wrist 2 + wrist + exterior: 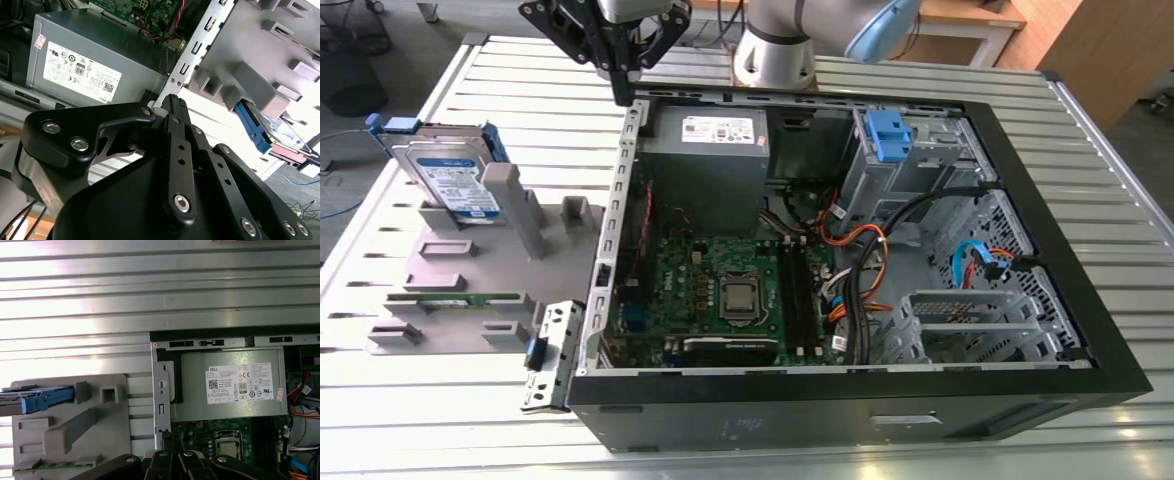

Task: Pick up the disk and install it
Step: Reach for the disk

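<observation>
Gripper (pixel 624 92) is pinched shut with nothing in it. It's hanging right over the back corner of the open PC case (pixel 854 400), just above the metal side rim (pixel 624 200) and next to the grey power supply (pixel 710 150). The disk (pixel 447 182) is well off toward the exterior view's left, standing on edge in the grey fixture (pixel 454 270) with its blue handle on top. There's bare slatted table (pixel 520 70) outside that rim, so lots of open room on that side.

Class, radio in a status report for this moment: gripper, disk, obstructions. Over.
Gripper above the case rim, jaws shut, empty. Disk upright in the grey holder, untouched. Power supply close beside the jaws.
</observation>
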Action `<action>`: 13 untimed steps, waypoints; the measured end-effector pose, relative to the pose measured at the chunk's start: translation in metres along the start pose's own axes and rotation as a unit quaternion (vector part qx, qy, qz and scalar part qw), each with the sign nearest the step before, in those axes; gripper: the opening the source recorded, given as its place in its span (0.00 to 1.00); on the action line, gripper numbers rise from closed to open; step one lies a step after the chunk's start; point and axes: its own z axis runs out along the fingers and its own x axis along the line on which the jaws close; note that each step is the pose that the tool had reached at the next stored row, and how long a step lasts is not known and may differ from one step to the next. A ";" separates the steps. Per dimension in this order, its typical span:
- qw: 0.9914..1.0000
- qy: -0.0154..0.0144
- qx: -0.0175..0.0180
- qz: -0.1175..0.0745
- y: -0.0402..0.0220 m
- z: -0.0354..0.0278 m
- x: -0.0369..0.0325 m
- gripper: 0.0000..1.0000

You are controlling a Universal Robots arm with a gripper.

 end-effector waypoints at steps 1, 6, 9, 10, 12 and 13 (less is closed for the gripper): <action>1.000 0.000 0.000 0.000 0.0000 0.0000 0.0004 0.11; 1.000 0.000 0.000 0.000 -0.0001 -0.0001 0.0020 0.11; 1.000 0.000 0.000 0.000 -0.0002 -0.0001 0.0029 0.11; 1.000 0.000 0.000 0.000 -0.0002 -0.0001 0.0032 0.11; 1.000 0.000 0.000 0.000 -0.0003 -0.0001 0.0038 0.11; 1.000 0.000 0.000 0.000 -0.0003 -0.0001 0.0041 0.11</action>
